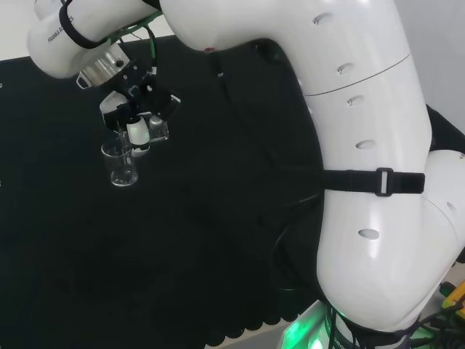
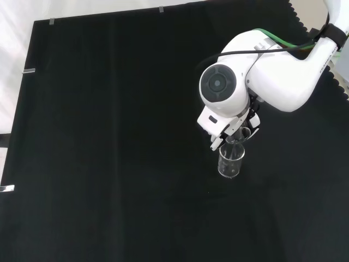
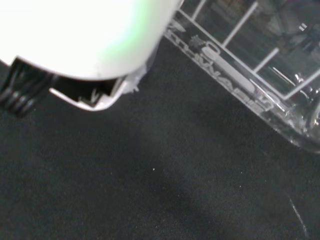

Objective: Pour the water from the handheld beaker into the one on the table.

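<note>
In the head view a clear beaker (image 1: 120, 164) stands upright on the black cloth (image 1: 218, 240). Just above it and to its right the hand (image 1: 135, 118) has its fingers curled round a second clear beaker (image 1: 158, 130), which is tipped over the standing one's rim. The front view has the standing beaker (image 2: 231, 161) below the hand (image 2: 240, 124), which the arm's link largely covers; the held beaker (image 2: 243, 134) leans over it. Up close in the wrist view is the held beaker's wall (image 3: 250, 70) with white marks. I cannot make out water in either beaker.
The arm's big white links (image 1: 363, 160) rise at the right of the head view. A link with a round grey cap (image 2: 219, 84) stands before the hand in the front view. Black cloth (image 2: 109, 136) stretches away on every side of the beakers.
</note>
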Tool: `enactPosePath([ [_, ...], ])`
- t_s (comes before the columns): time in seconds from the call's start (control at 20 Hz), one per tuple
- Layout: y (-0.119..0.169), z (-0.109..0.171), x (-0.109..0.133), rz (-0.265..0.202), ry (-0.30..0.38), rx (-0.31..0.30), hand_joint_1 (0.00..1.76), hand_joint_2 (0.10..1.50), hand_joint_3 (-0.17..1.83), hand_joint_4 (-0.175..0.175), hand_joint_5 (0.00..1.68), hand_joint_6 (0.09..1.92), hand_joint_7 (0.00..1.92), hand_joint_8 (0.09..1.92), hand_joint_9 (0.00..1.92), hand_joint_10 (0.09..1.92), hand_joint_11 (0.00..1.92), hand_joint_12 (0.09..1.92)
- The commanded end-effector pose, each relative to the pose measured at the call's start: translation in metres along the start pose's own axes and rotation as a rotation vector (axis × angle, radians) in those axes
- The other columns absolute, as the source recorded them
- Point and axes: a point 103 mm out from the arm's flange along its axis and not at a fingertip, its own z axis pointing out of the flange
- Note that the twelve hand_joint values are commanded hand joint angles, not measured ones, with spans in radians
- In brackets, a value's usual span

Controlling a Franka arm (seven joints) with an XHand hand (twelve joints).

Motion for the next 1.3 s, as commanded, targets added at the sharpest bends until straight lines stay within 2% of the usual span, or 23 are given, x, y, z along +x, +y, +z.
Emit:
enactPosePath([
  [0.05,-0.001,0.0,0.001,0.004,-0.01,0.01,1.4,0.51,1.16,-0.175,0.78,1.92,1.46,1.92,1.54,1.46,1.21,1.28],
  [0.9,-0.001,-0.008,0.003,0.012,-0.04,0.02,1.4,0.51,1.16,-0.175,0.78,1.92,1.46,1.92,1.54,1.46,1.21,1.28],
  [1.3,0.002,-0.012,0.013,0.012,-0.071,0.033,1.4,0.5,1.16,-0.175,0.78,1.92,1.46,1.92,1.54,1.46,1.21,1.28],
])
